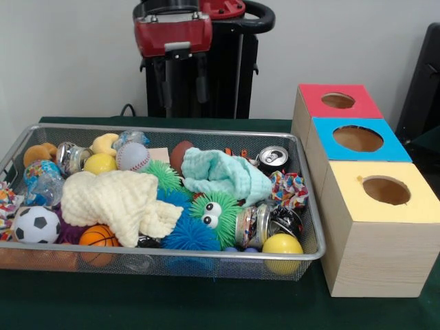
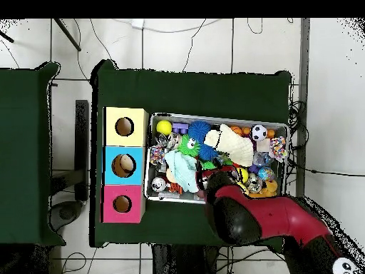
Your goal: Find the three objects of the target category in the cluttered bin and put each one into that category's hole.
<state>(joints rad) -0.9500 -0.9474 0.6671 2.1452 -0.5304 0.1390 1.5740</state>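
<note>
Green tabletop | wire bin full: balls, cloths, cans | three-hole box at 3 o'clock of bin, pale object in blue hole | pincer raised at 12 o'clock, spread, empty | apparently one sorted already, two left

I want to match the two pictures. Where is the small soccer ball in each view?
Front view: the soccer ball lies in the bin's near left corner, beside the orange basketball.
Overhead view: the soccer ball lies in the bin's upper right corner.
Shared landmark: the yellow box, at the bin's opposite end.
</note>
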